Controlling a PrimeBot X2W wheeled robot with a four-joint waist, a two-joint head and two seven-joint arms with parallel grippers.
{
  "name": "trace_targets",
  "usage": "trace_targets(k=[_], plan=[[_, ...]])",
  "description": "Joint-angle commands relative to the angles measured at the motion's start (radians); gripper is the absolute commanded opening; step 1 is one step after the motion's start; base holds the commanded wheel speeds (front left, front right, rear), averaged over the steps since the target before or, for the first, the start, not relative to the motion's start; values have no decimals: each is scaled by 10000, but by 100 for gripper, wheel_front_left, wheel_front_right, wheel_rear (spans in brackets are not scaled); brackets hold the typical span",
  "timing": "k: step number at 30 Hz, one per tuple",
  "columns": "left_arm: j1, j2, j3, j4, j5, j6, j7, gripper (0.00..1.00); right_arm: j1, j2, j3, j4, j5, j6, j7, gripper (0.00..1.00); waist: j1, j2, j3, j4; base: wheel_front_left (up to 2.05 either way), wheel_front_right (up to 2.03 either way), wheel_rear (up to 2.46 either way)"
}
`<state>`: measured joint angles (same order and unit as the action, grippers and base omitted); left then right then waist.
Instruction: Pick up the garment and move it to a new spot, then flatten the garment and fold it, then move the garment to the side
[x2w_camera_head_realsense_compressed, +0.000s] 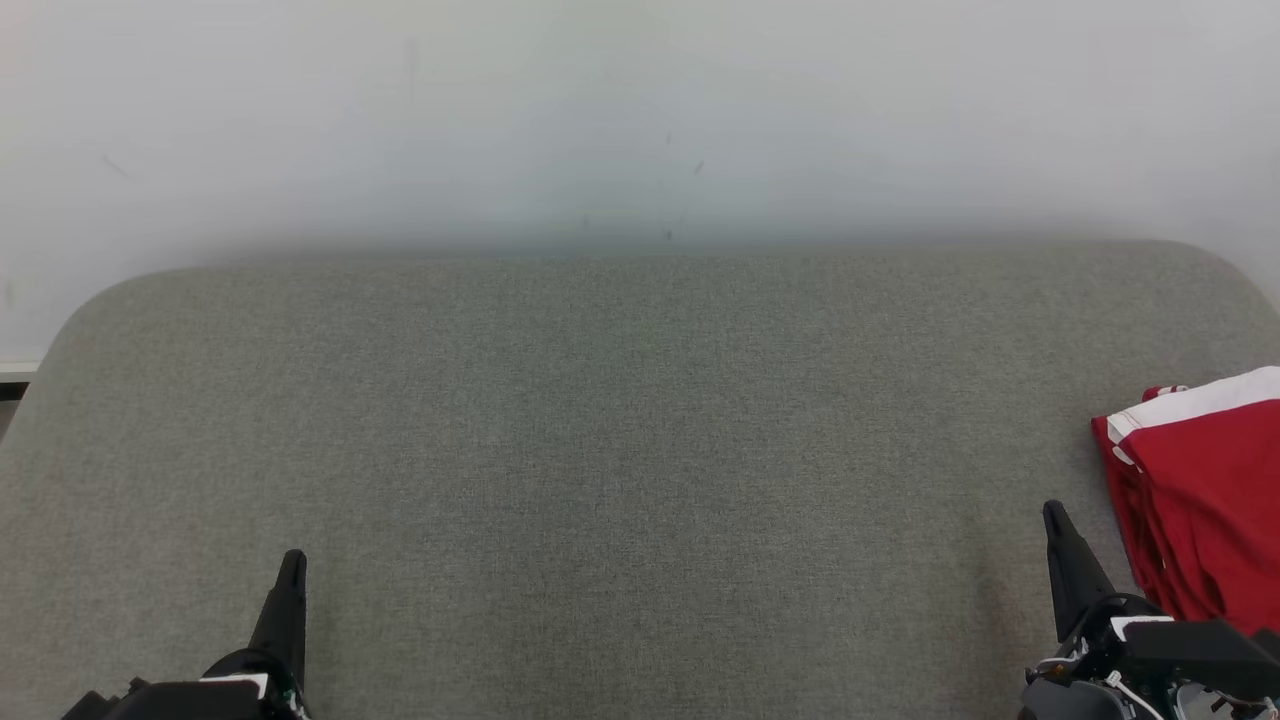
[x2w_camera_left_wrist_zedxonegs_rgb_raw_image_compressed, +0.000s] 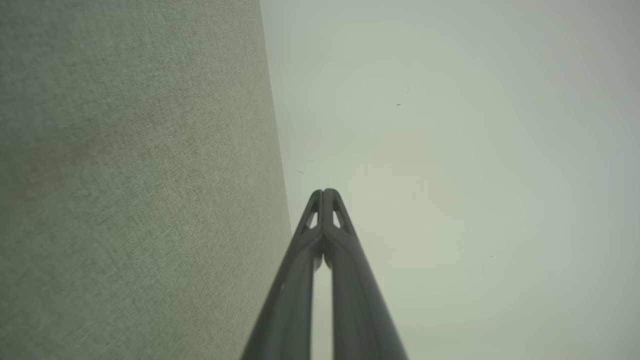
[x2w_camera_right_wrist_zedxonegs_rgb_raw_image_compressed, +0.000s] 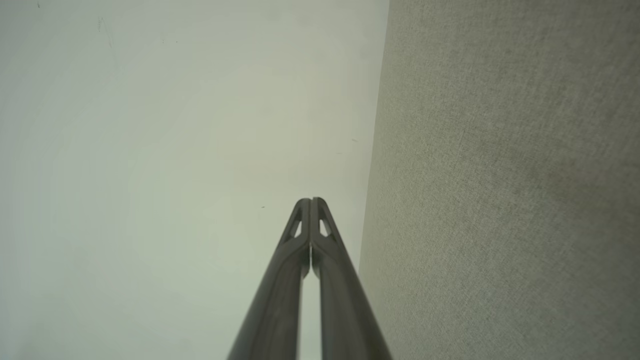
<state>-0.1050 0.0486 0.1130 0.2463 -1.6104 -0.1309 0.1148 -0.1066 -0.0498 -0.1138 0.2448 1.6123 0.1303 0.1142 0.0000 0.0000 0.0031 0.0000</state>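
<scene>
Left gripper (x2w_camera_head_realsense_compressed: 292, 562): low at my left, fingers pressed tip to tip, nothing between them. The left wrist view confirms it; the two fingers meet at the tip with only wall (x2w_camera_head_realsense_compressed: 640, 120) behind.

Right gripper (x2w_camera_head_realsense_compressed: 1054, 514): low at my right, likewise closed and empty. It stands just beside the garment (x2w_camera_head_realsense_compressed: 1200, 490) but not touching it; a strip of bare cushion (x2w_camera_head_realsense_compressed: 600, 450) shows between them.

Garment: red, with a white band (x2w_camera_head_realsense_compressed: 1195, 400) along its far edge, lying at the right edge of the cushion and partly cut off by the frame. Its left side shows several edges stacked one over another, which reads as layers. How neat the hidden part is I cannot tell.

Cushion: grey cloth, flat, running up to the pale wall.

Step in hand, as I judge it: the garment looks folded and lies off to the side, both arms drawn in, so this reads as the last step done — or very nearly.

Next move: little is called for. If the placement needs a check, I would turn the head right to bring the whole garment into view. Should the stack prove loose, the right gripper is the nearer one — open it, take the layered edge and square it without dragging the layers apart.
</scene>
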Motion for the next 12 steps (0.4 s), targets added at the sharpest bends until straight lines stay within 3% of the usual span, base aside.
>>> trace_targets(k=[1,12], plan=[[-89,30,29,-31,-49,-5,21,0,-59,-8,-15,-11,14,7,24,0,0,0,0,0,0,0,0],[-88,30,29,-32,-50,-5,21,0,-59,-8,-15,-8,14,7,23,0,0,0,0,0,0,0,0]])
